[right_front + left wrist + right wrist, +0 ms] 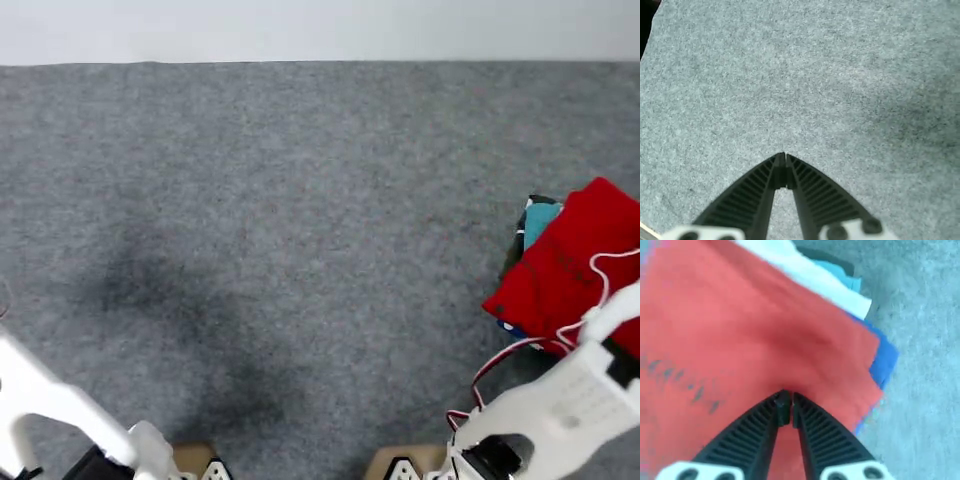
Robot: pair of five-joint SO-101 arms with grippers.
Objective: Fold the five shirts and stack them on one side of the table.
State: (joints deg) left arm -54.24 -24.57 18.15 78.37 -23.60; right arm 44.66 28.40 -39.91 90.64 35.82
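White plastic arms [565, 400], black ribbed jaws, red and white cables [497, 358]

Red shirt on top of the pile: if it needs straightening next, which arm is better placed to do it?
The right. The right gripper, shut, hangs directly over the red shirt. The left gripper, also shut, is over bare grey mat, well away from it.

the grey table [300, 200] lies open across its width, with the shirt stack [570, 270] blocking the right edge.
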